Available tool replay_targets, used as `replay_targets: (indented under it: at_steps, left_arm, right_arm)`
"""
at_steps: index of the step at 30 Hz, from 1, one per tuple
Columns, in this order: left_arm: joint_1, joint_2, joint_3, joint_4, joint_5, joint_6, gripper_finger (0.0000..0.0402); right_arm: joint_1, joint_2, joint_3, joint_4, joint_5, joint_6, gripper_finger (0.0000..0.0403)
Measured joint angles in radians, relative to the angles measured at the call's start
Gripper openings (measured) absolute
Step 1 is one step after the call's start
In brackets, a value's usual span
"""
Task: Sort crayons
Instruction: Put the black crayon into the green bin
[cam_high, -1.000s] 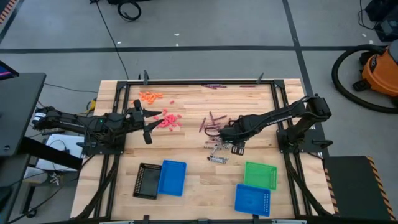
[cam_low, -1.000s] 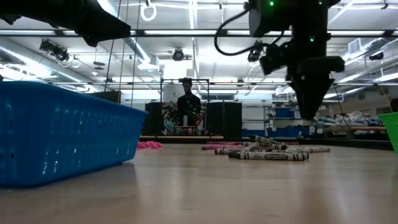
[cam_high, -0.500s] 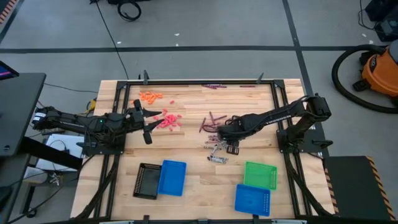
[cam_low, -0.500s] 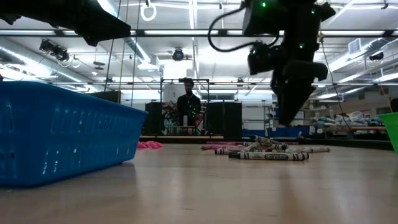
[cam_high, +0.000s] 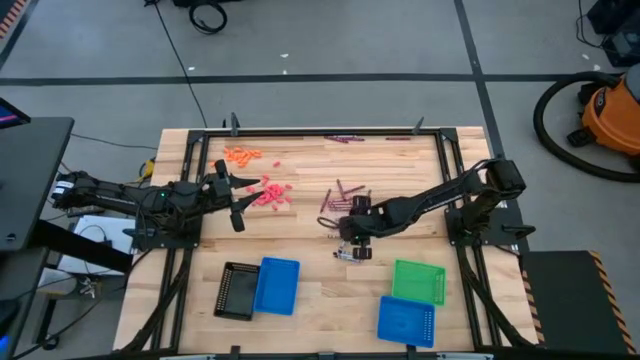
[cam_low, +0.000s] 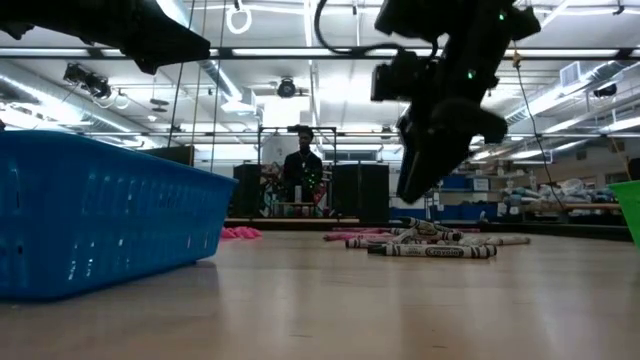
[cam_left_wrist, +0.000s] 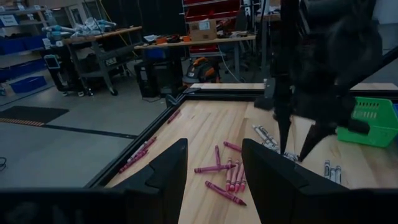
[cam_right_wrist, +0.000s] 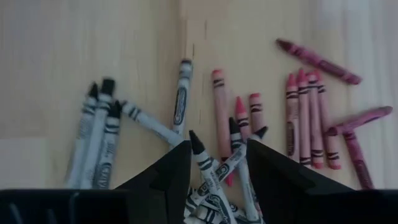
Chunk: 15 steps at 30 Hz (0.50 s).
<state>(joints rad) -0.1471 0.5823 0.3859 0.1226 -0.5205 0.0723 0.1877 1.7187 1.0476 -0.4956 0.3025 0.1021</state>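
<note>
We see the right claw (cam_high: 349, 229) hanging low over the middle of the bench (cam_high: 320, 290), directly above the heap of silver-grey crayons (cam_right_wrist: 102, 140) that lies there. Its two fingers (cam_right_wrist: 165, 177) stand apart, with a gap between them, and nothing is held; through that gap we look down on the grey sticks crossing one another, and the tips are not touching any of them that we can make out. In the low view the right arm tilts down toward the same heap, its tip above the sticks.

Just beside the grey heap, toward the far edge of the bench, lie the dark purple crayons (cam_high: 345, 190). The red-pink crayons (cam_high: 272, 194) lie toward the left side, and the orange crayons (cam_high: 240, 155) sit near the far left corner. A few more sticks lie along the far edge itself.

The left claw (cam_high: 238, 200) waits near the left edge, next to the red-pink group, its fingers (cam_left_wrist: 168, 168) parted and empty.

Along the near edge stand the trays: a black tray (cam_high: 236, 291) touching a blue tray (cam_high: 277, 285) on the left, a green tray (cam_high: 418, 281) and a second blue tray (cam_high: 406, 321) on the right.
</note>
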Motion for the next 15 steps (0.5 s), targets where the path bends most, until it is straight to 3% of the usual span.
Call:
replay_targets:
  at_steps: [3,15]
  left_arm:
    - [0.0,0.0,0.0,-0.002,0.0,0.0,0.0164]
    - [0.0,0.0,0.0,-0.002,0.0,0.0,0.0164]
  right_arm:
    - [0.017,0.021,-0.001,0.015,0.043,-0.008,0.0166]
    - [0.018,0.03,-0.014,0.088,-0.005,0.003,0.0166]
